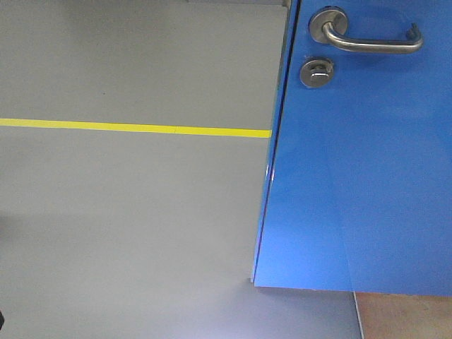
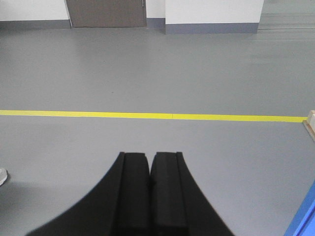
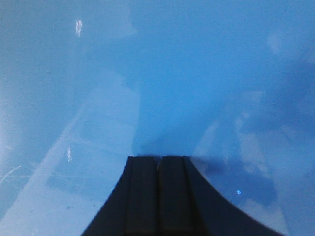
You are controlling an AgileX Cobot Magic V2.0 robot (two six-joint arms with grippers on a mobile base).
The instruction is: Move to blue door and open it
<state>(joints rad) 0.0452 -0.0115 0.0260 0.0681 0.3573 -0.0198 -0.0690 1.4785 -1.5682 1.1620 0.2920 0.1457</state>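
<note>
The blue door (image 1: pixel 367 183) fills the right side of the front view, swung ajar with its free edge toward the middle. Its silver lever handle (image 1: pixel 371 42) and round thumb-turn lock (image 1: pixel 317 72) sit at the top. A sliver of the door shows at the bottom right of the left wrist view (image 2: pixel 304 222). My right gripper (image 3: pixel 158 158) is shut and empty, its tips right against the glossy blue door panel (image 3: pixel 157 73). My left gripper (image 2: pixel 149 155) is shut and empty, pointing out over the grey floor. Neither gripper shows in the front view.
Grey floor (image 1: pixel 127 226) with a yellow tape line (image 1: pixel 134 128) runs left of the door; the line also shows in the left wrist view (image 2: pixel 147 116). A far wall with a brown door (image 2: pixel 106 13) stands beyond. A wooden edge (image 2: pixel 310 123) is at the right.
</note>
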